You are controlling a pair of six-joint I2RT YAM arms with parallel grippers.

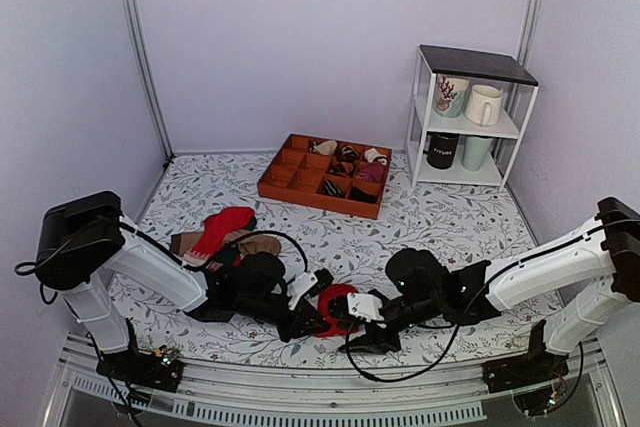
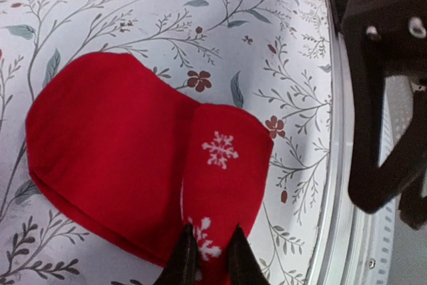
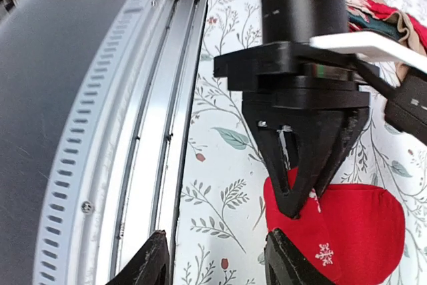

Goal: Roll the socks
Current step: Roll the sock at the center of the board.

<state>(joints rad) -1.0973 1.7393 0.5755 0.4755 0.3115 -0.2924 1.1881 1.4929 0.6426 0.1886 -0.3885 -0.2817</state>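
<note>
Where the socks lie: the socks [image 1: 342,294] sit as a compact red bundle near the near edge of the table [image 1: 440,217], between both grippers.
Long axis: near to far, as I judge it. The snowflake-marked end is nearest and the plain rounded lobe points far.
Left gripper: the left gripper [image 2: 210,268] is pinched on that snowflake end.
Right gripper: the right gripper [image 3: 217,265] is spread, holding nothing, just above the bundle.
Key relation: the bundle lies below and slightly far of the right gripper, and the left arm has it.
</note>
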